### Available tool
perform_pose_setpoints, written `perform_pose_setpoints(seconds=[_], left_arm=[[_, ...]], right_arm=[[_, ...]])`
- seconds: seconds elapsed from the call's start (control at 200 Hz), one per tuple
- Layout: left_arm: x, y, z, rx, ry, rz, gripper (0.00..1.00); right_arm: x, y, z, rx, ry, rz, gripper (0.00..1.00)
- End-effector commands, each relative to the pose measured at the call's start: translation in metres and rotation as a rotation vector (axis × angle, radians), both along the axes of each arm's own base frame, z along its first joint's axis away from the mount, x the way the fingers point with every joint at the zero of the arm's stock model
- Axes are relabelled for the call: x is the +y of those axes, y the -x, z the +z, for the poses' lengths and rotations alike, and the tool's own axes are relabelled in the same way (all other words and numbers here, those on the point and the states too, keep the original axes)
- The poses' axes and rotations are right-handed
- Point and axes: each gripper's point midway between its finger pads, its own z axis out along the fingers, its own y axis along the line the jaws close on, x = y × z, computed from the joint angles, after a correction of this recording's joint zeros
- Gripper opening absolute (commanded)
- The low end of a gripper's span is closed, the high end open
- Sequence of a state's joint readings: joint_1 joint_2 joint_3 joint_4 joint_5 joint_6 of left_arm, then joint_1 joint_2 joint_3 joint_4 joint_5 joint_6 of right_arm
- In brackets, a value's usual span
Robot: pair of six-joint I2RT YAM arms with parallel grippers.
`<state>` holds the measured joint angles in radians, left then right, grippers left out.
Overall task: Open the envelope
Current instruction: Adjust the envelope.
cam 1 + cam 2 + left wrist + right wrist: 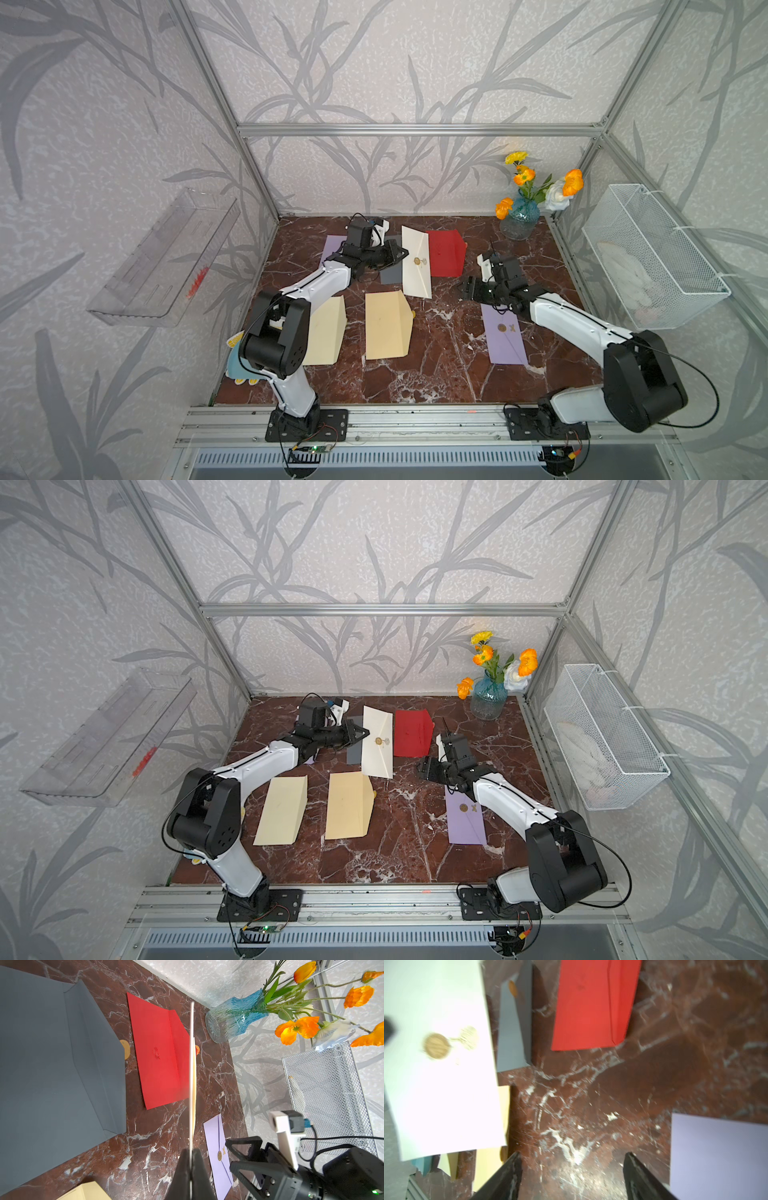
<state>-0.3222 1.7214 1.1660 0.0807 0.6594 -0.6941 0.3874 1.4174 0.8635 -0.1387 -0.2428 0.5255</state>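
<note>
**Top views.** In both top views we see the left tool (403,252) pressed together on the left edge of the white envelope (416,274). The envelope is held above the far middle of the marble surface (436,365), with its gold seal (417,261) facing up. It overlaps a grey envelope (390,276) on its left and a red envelope (446,253) on its right. The right tool (469,288) stands spread, to the right of the white envelope and apart from it (a lilac envelope (505,336) lies beneath that arm).

**Left wrist view.** We see the white envelope (192,1064) edge-on, pinched between the dark fingers (181,1178).

**Right wrist view.** The spread fingers (508,1176) frame only bare surface. The white envelope (442,1084), blurred, lies outside the gap.
</note>
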Motion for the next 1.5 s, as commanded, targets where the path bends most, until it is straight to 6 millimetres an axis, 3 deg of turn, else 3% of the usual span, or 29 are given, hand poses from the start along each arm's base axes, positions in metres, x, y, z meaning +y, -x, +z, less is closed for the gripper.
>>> perform_pose_setpoints(seconds=[0.0, 0.23, 0.43, 0.675, 0.745, 0.82, 0.925, 1.045, 1.19, 1.355, 1.495], left_arm=[[0.003, 0.006, 0.017, -0.042, 0.038, 0.000, 0.00], [0.009, 0.015, 0.027, -0.047, 0.051, 0.029, 0.00], [0.017, 0.025, 0.034, -0.071, 0.025, 0.050, 0.00], [0.025, 0.031, 0.047, -0.092, 0.017, 0.079, 0.00], [0.025, 0.033, 0.053, -0.110, 0.023, 0.074, 0.00], [0.027, 0.038, 0.057, -0.131, 0.020, 0.069, 0.00], [0.036, 0.046, 0.054, -0.141, 0.013, 0.078, 0.00], [0.047, 0.051, 0.052, -0.182, 0.107, 0.083, 0.00], [0.047, 0.059, 0.060, -0.257, 0.208, 0.029, 0.00], [0.037, 0.070, 0.080, -0.345, 0.261, -0.079, 0.00], [0.032, 0.076, 0.095, -0.392, 0.293, -0.129, 0.00]], right_arm=[[0.026, -0.016, 0.027, -0.110, 0.029, 0.081, 0.76], [0.070, -0.026, 0.045, -0.212, 0.175, 0.166, 0.77], [0.081, -0.031, 0.053, -0.256, 0.202, 0.172, 0.77], [0.102, -0.019, 0.069, -0.378, 0.348, 0.270, 0.77], [0.101, -0.021, 0.067, -0.375, 0.348, 0.220, 0.77], [0.094, -0.024, 0.070, -0.357, 0.270, 0.176, 0.78], [0.089, -0.030, 0.085, -0.323, -0.055, 0.162, 0.77], [0.080, -0.038, 0.104, -0.306, -0.341, 0.196, 0.67], [0.091, -0.032, 0.111, -0.269, -0.432, 0.319, 0.56], [0.111, -0.019, 0.117, -0.207, -0.538, 0.460, 0.56], [0.116, -0.016, 0.113, -0.183, -0.567, 0.503, 0.56]])
